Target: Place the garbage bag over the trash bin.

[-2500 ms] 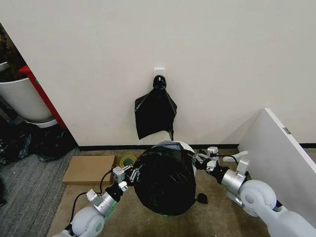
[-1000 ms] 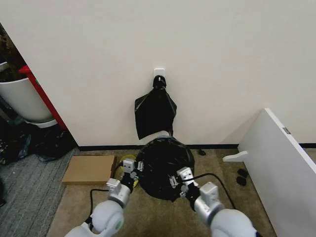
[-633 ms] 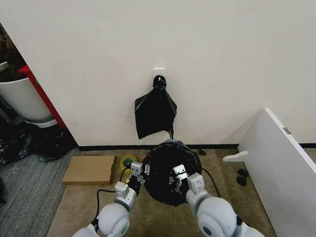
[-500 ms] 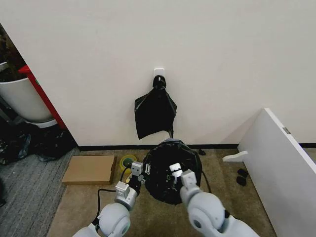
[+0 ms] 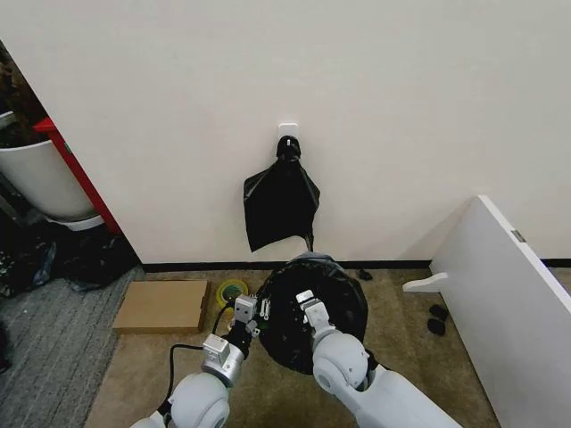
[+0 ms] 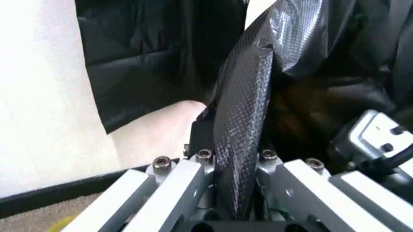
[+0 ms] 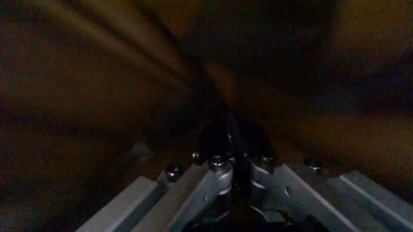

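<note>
The glossy black garbage bag is stretched over the rim of the open trash bin on the floor below the wall, and its dark inside is visible. My left gripper is at the bag's left edge, shut on a fold of the black film. My right gripper reaches in from the near side down into the open bag. In the dark right wrist view its fingers are closed on a thin pleat of the bag.
A bundle of spare black bags hangs from a wall hook just above the bag. A flat cardboard box and a tape roll lie to the left. A white board leans at the right, and a white planter stands far left.
My right arm has swung from the bag's right side to its near middle. The left gripper has crept up to the bag's left edge. The bag's middle has been pushed down into the bin.
</note>
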Motion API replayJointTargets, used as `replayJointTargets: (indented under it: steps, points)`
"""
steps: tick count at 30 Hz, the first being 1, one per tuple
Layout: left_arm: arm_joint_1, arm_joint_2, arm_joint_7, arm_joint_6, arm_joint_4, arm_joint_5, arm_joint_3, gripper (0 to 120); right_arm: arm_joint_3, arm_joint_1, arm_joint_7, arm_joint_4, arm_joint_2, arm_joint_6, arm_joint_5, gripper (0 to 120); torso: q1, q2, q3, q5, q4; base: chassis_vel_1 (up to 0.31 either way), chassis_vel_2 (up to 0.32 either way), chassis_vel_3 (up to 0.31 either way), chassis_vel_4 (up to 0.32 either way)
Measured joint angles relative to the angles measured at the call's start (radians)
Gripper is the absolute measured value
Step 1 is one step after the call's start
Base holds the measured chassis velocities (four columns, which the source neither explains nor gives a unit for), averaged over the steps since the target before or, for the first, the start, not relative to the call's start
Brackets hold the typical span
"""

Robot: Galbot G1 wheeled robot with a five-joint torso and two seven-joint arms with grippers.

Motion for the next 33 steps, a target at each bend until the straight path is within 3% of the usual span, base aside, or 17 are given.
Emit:
replayJointTargets:
  steps: [10,16,22,33]
  points:
    - [0.008,-0.004,-0.002,0.001,-0.003,-0.006,0.001,1,-0.016,-0.003,-0.026,-0.019,-0.008,0.001,-0.065,0,0.000,0.000,0.000,-0.0001,-0.0001,0.000,0.000,0.000,0.000]
    - [0.025,0.000,0.016,0.000,-0.014,0.009,0.012,1,-0.050,0.051,-0.032,-0.062,0.045,0.007,-0.065,0,0.000,0.000,0.000,0.0000,0.0002,0.000,0.000,0.000,0.000]
    - [0.030,0.005,0.016,-0.001,-0.028,0.010,0.008,1,-0.048,0.054,-0.017,-0.096,0.028,0.006,-0.079,0,0.000,0.000,0.000,-0.0001,0.0000,0.000,0.000,0.000,0.000]
    - [0.031,0.006,0.018,-0.001,-0.040,-0.006,-0.003,1,-0.071,0.039,-0.036,-0.057,0.032,0.009,-0.096,0,0.000,0.000,0.000,0.0000,0.0000,0.000,0.000,0.000,0.000]
